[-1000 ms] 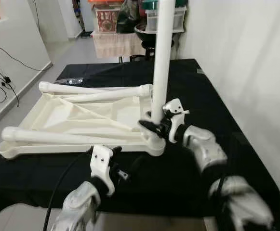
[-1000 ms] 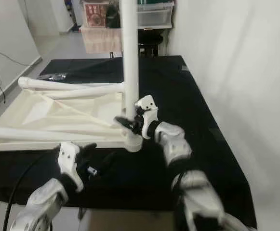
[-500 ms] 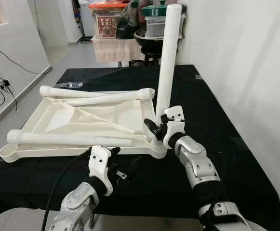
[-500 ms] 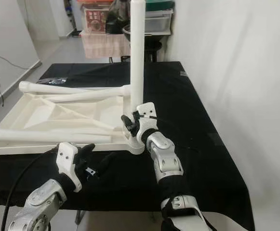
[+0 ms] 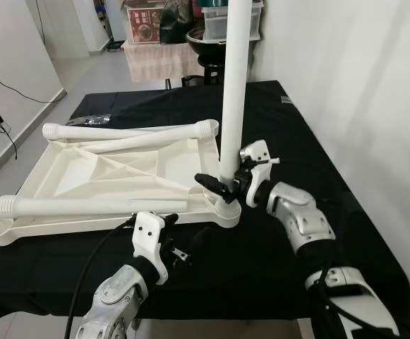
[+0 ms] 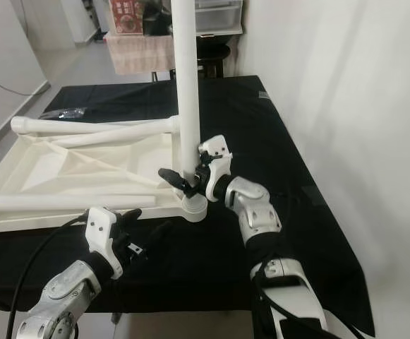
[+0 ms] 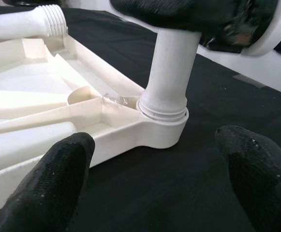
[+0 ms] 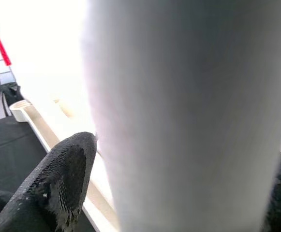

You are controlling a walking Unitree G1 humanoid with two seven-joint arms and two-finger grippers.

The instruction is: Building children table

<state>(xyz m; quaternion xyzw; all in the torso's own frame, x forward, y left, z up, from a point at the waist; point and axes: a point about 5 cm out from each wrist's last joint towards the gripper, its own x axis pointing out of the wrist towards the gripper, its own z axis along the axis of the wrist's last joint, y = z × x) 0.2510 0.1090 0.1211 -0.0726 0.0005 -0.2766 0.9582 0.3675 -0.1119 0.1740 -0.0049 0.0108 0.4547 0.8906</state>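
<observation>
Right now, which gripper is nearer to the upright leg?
Right. The right gripper is clamped around the upright leg near its base; the left gripper hovers apart, open, in front.

Your two head views look forward and down from above the near edge of the black table (image 5: 310,141), sharing the white tabletop (image 5: 113,176) left of centre and the upright leg (image 6: 186,92) at centre. Your left wrist view sits low and close, facing the leg's socket (image 7: 162,126) from the near side. Your right wrist view is pressed against the leg, which blurs across frame centre.

Upright white leg (image 7: 169,72) in tabletop corner socket (image 7: 162,128), spread fingertips (image 7: 58,169) nearby.
</observation>
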